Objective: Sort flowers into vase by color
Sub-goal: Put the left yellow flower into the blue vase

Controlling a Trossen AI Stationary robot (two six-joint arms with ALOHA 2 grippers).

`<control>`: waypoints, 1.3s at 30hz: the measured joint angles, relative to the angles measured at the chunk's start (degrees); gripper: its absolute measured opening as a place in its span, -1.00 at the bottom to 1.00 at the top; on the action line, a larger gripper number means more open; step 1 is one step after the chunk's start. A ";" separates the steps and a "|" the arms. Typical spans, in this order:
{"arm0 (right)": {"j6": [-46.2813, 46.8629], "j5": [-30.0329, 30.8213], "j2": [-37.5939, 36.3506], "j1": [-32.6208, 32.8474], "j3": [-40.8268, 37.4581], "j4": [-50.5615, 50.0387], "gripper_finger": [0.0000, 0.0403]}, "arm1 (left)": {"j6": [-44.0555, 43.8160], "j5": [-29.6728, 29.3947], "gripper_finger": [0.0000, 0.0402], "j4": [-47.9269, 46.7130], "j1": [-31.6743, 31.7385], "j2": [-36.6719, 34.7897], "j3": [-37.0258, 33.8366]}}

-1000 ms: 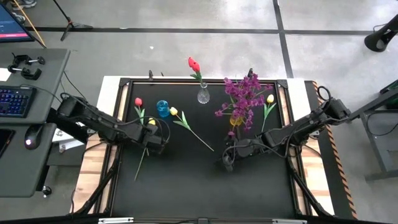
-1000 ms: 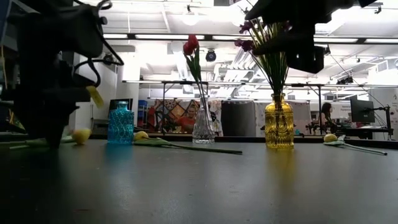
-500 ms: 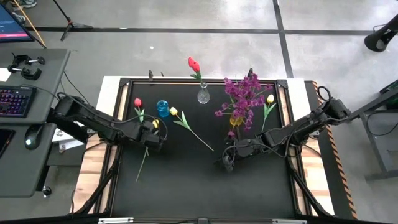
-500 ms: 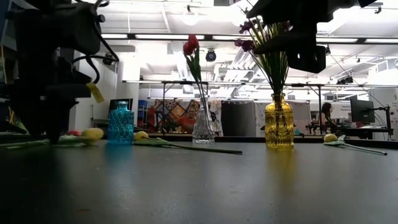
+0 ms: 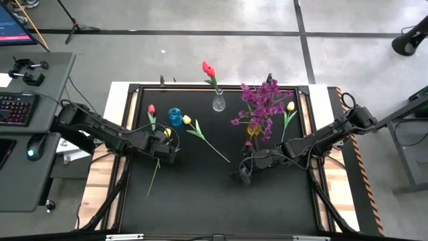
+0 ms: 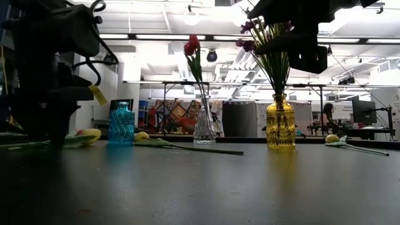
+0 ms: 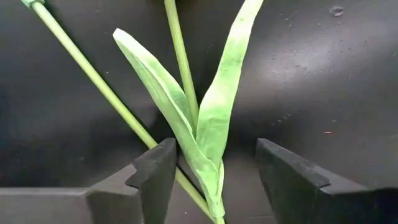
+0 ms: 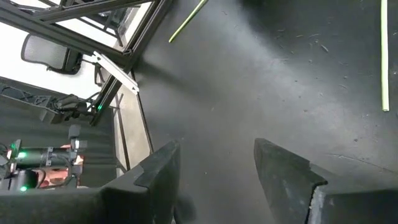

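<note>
**Q:** Where did the left end effector [image 7: 211, 180] stand, and on what?

**A:** I logged it low over the counter [image 5: 200, 194], left of centre in the high view. Its fingers [image 7: 155, 174] were apart, straddling the yellow tulip's [image 5: 164, 132] stem and leaves [image 7: 199, 118], gripping nothing. A second green stem [image 7: 93, 81] crossed under.

**Q:** Handling notes?

**A:** I judged the flower light, the stem thin, bendy and prone to roll. I'd pinch it mid-stem at the leaf base, not the soft leaves.

**Q:** Right end effector [image 8: 214, 180]?

**A:** Open, empty, waiting lower centre, near the amber vase [image 5: 253, 130].
</note>
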 joint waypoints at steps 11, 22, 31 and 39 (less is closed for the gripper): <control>0.00 0.02 0.00 0.00 0.00 0.00 -0.04 | 1.57 -0.07 -0.94 -0.03 -0.26 0.01 -0.04; 0.00 0.02 0.00 0.00 0.02 -0.04 -0.04 | 5.21 -0.93 -0.99 -8.51 -0.28 -14.30 4.01; -1.46 0.25 -0.01 0.00 0.02 -0.48 -0.04 | 24.19 -14.20 -1.00 2.60 -1.83 -31.81 10.91; -2.04 3.39 -0.02 -0.54 0.02 -0.46 -0.04 | 62.99 -40.61 -1.00 35.54 5.00 -34.37 11.11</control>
